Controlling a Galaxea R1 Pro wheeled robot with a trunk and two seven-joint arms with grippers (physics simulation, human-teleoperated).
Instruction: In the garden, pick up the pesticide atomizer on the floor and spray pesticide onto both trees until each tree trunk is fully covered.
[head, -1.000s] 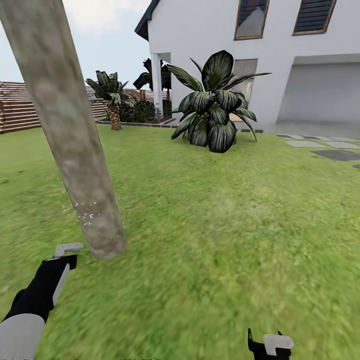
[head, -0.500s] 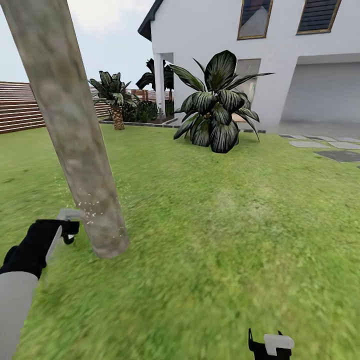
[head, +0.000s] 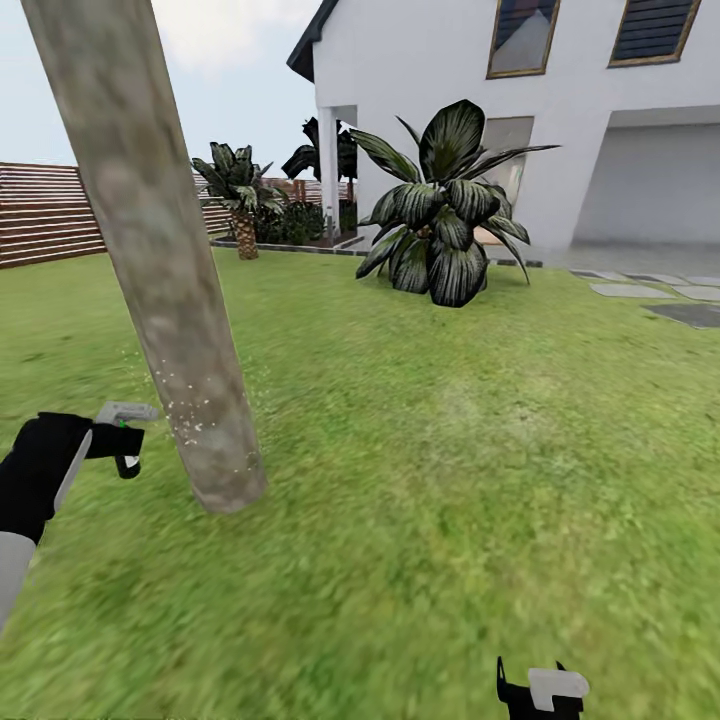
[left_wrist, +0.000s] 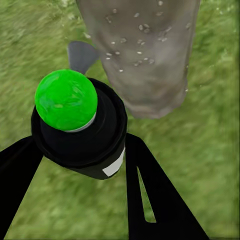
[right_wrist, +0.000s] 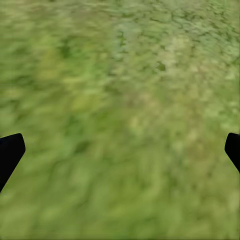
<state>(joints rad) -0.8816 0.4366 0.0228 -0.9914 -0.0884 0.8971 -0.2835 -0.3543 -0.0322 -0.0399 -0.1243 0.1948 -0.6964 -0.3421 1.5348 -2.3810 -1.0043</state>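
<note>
The left gripper (left_wrist: 82, 165) has its jaws clamped on the pesticide atomizer (left_wrist: 80, 127), whose black body sits between the two dark fingers (left_wrist: 160, 195); in the left wrist view its cap reads bright green, not red. The right gripper (head: 540, 690) hangs low by the robot's side, and in the right wrist view its fingertips (right_wrist: 11, 150) stand wide apart over bare grass, holding nothing.

Over the last second the left gripper has risen from near the foot of the tree trunk (head: 165, 290) to a point higher up its lower part, and it now sits just beside the trunk with the atomizer aimed at the bark. The whole head picture has also slid a little, so the camera itself moved. Fine white specks dot the trunk at about the gripper's height and just below, and a few float beside it. I judge these to be spray that has landed, which would mean the first trunk is partly treated low down, while the long stretch above shows no specks.

Farther off, the lawn (head: 450, 450) runs to a broad striped-leaf plant (head: 445, 215) in front of the white house (head: 560, 110), with grey stepping stones (head: 630, 290) to one side and the slatted wooden fence (head: 45, 212) behind the trunk. A small palm (head: 238, 195) stands near the fence. By my reading most of the task remains.
</note>
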